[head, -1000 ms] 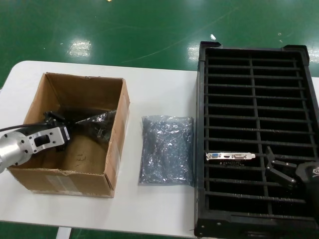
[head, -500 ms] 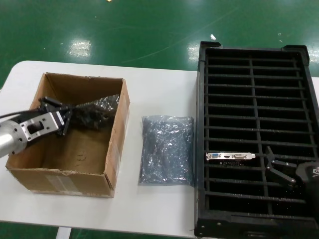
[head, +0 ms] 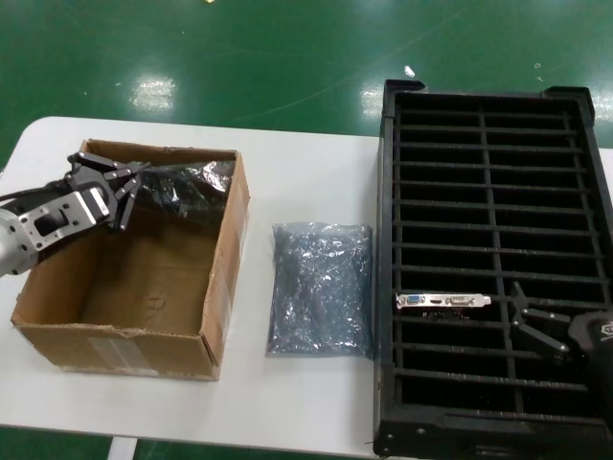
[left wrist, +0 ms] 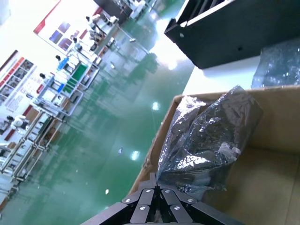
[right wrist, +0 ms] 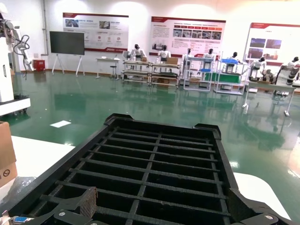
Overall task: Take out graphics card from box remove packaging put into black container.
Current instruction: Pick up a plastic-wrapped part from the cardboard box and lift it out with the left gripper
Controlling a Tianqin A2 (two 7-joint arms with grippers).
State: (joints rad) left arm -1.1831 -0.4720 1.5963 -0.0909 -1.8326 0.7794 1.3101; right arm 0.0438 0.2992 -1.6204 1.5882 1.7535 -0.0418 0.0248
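Note:
My left gripper is shut on one end of a crinkly grey-blue packaging bag with a dark shape inside, held at rim height over the far left of the brown box. In the left wrist view the fingers pinch the bag above the box. A bare graphics card with a silver bracket stands in a slot of the black container. My right gripper is open and empty over the container's near right; the right wrist view shows it above the slots.
A flat grey-blue bag lies on the white table between the box and the container. The container fills the table's right side. Green floor lies beyond the table's far edge.
My left gripper has risen from deep in the box and moved toward its far left corner, lifting the bag up to the rim. The right arm has not moved.

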